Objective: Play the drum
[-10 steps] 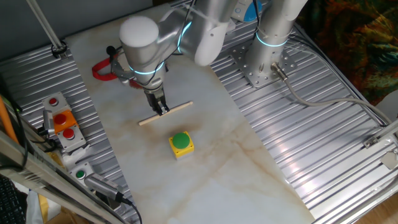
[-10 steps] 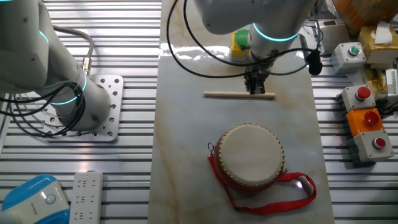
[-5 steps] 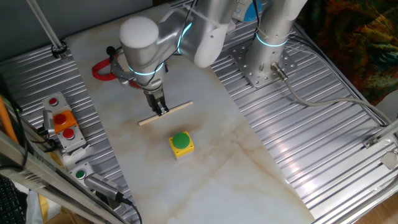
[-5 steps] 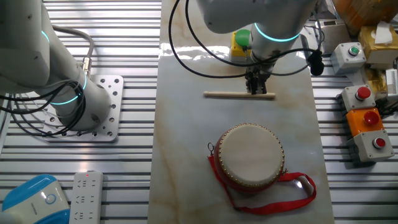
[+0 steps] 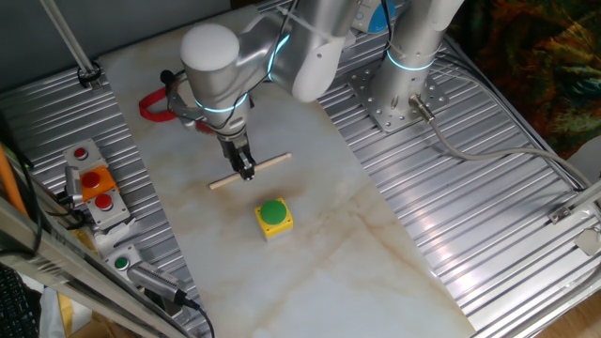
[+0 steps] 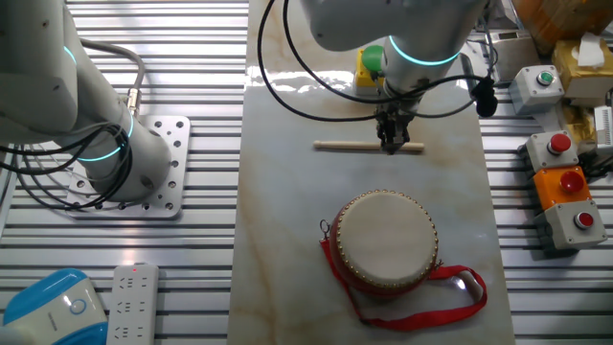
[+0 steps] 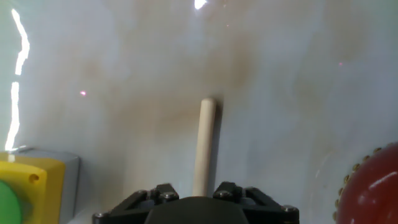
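Observation:
The drum point(image 6: 387, 239) has red sides, a cream top skin and a red strap, and stands on the marble slab; its red side shows at the lower right of the hand view point(image 7: 373, 190). A wooden drumstick point(image 6: 369, 146) lies flat on the slab between the drum and the yellow button box. My gripper point(image 6: 392, 144) is down on the stick, right of its middle, with the fingers partly open. In the hand view the stick point(image 7: 204, 143) runs straight out from between the jaws. In the one fixed view the gripper point(image 5: 247, 172) is at the stick point(image 5: 251, 172), and the arm hides most of the drum.
A yellow box with a green button point(image 5: 273, 217) stands close beside the stick, also in the hand view point(image 7: 28, 190). Red and green button boxes point(image 6: 565, 182) stand on the ribbed metal table. The arm base point(image 5: 406, 89) is bolted at the slab's side.
My gripper has sunk a little lower onto the drumstick and its fingers have opened partway. The stick and the drum have not moved.

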Controlling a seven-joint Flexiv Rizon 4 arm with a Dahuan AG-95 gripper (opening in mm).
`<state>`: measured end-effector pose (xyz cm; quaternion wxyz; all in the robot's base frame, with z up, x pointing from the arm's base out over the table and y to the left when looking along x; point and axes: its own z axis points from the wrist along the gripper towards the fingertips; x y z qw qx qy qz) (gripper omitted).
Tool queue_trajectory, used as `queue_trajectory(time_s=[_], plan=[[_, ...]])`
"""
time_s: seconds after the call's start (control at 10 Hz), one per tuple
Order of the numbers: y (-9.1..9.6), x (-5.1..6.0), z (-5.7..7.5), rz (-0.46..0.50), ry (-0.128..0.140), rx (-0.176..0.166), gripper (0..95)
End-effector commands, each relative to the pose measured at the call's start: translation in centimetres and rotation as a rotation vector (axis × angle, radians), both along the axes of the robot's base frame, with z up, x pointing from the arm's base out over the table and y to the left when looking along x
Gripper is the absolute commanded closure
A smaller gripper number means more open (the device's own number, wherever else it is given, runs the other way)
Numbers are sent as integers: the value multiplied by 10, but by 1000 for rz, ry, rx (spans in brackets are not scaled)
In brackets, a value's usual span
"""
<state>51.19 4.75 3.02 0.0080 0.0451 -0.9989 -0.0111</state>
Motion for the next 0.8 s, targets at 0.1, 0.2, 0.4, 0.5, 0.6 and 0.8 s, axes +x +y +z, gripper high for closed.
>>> queue_trajectory(time_s=[0.1, 0.2, 0.4, 0.5, 0.6, 0.8], plan=[[0, -1, -2, -2, 2, -1, 570], [0, -1, -2, -3, 1, 0, 570], [0, -1, -2, -3, 1, 0, 570], [0, -1, -2, -3, 1, 0, 570], [0, -1, -2, -3, 1, 0, 570], [0, -1, -2, -3, 1, 0, 570]])
